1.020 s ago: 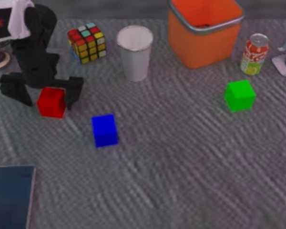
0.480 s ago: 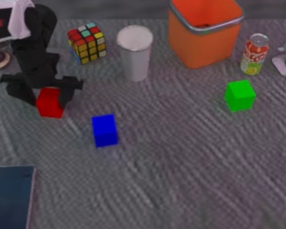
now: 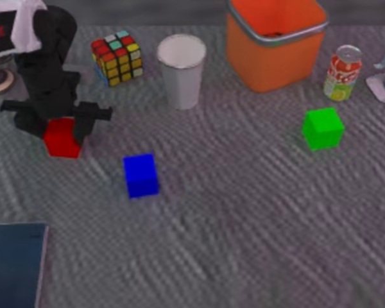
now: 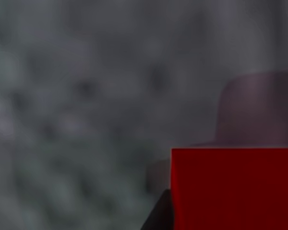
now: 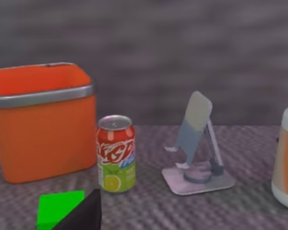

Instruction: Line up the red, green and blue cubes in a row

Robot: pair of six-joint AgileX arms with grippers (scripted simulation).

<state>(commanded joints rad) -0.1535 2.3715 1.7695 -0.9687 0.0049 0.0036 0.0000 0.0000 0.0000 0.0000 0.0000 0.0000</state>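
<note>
The red cube (image 3: 63, 142) lies at the table's left, and my left gripper (image 3: 59, 125) stands over it, shut on it, a black finger on either side. The left wrist view shows the red cube (image 4: 235, 189) close up with one fingertip (image 4: 159, 218) against its side. The blue cube (image 3: 141, 174) sits free just to the right and nearer the front. The green cube (image 3: 323, 128) lies far to the right, and the right wrist view shows the green cube (image 5: 57, 206) too. My right gripper (image 5: 127, 225) is parked open off the right side, with one finger (image 5: 86, 213) showing.
Along the back stand a multicoloured puzzle cube (image 3: 117, 58), a white cup (image 3: 181, 70), an orange bucket (image 3: 273, 64) and a soda can (image 3: 342, 72). A phone stand (image 5: 197, 158) and a white bottle (image 5: 287, 158) are at the far right. A dark blue book (image 3: 13, 263) lies front left.
The left gripper's fingers have drawn inward from wide apart to against the red cube's sides. The cube has shifted slightly left. Blue and green cubes have not moved.
</note>
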